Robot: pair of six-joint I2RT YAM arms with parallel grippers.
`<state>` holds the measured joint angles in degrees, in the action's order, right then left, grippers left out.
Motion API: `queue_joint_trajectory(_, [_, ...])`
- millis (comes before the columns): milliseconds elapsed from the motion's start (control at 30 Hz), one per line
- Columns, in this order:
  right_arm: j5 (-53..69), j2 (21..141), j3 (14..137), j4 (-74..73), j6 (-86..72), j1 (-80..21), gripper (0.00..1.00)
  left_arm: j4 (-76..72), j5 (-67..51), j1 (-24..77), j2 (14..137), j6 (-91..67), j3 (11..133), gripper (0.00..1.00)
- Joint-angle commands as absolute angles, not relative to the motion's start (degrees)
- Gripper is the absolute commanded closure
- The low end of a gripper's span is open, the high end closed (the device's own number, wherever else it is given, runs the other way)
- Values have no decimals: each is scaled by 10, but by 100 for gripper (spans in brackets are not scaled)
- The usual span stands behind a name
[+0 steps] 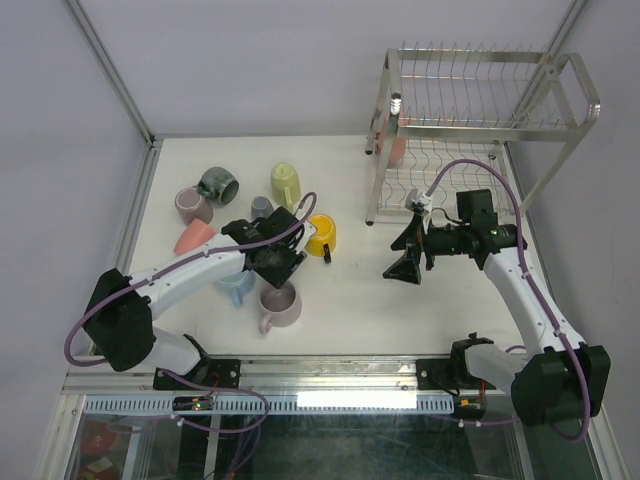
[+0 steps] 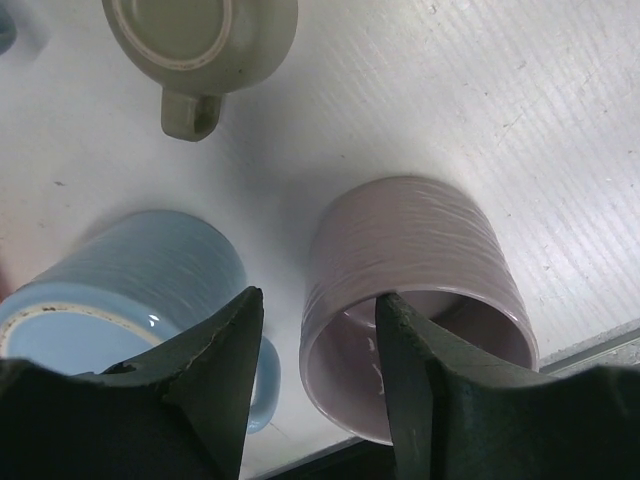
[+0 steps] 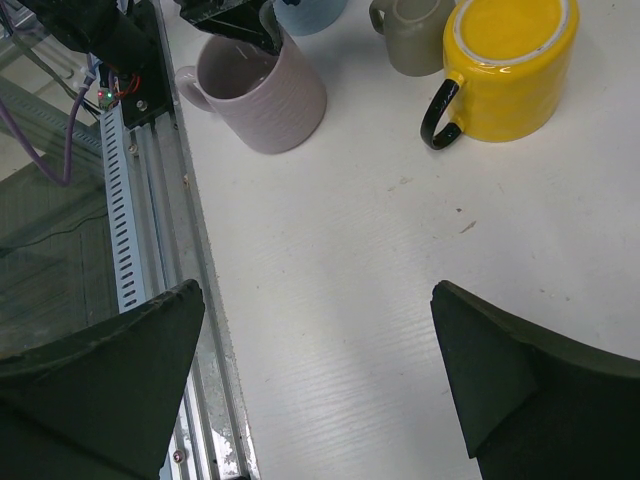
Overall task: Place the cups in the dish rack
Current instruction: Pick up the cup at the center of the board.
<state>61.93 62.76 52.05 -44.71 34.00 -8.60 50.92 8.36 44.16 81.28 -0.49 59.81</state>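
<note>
A mauve cup (image 1: 282, 305) (image 2: 420, 250) (image 3: 268, 95) stands upright near the table's front edge. My left gripper (image 1: 276, 268) (image 2: 318, 300) is partly open, closing, and straddles its rim, with one finger inside the cup and the other outside, clear of the wall. A light blue cup (image 1: 238, 288) (image 2: 120, 290) sits just left of it. Behind are a yellow mug (image 1: 320, 235) (image 3: 510, 65), a grey cup (image 1: 262, 208) (image 2: 200, 40) and several more cups. My right gripper (image 1: 405, 262) (image 3: 315, 290) hangs open over bare table. The dish rack (image 1: 470, 125) stands at the far right, holding a salmon cup (image 1: 397, 150).
At the back lies a pale yellow-green cup (image 1: 286, 182), and at the far left a dark green cup (image 1: 218, 185), a taupe cup (image 1: 193, 205) and a salmon pink cup (image 1: 193, 238). A metal rail (image 3: 130, 200) runs along the table's near edge.
</note>
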Motion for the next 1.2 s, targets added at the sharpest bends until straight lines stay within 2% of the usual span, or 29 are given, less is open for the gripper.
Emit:
queue_joint_trajectory(0, [626,628,527,-442,344,-83,1,490,70,436,831,9,598,54])
queue_joint_trajectory(100, [626,628,527,-442,344,-83,1,486,62,435,847,12,594,60])
queue_joint_trajectory(200, [625,628,528,-443,345,-83,1,475,54,436,857,11,588,72])
queue_joint_trajectory(400, [625,628,528,-445,345,-83,1,440,-1,435,850,10,580,82])
queue_joint_trajectory(567, [625,627,529,-445,345,-82,1,425,-26,436,831,8,578,100])
queue_joint_trajectory(767, [645,627,531,-450,344,-76,1,400,-62,435,780,-8,575,100])
queue_joint_trajectory(900, [704,629,539,-469,350,-60,1,359,-114,436,738,-26,568,100])
queue_joint_trajectory(1167, [780,605,537,-459,339,-15,1,131,-226,435,646,-102,491,100])
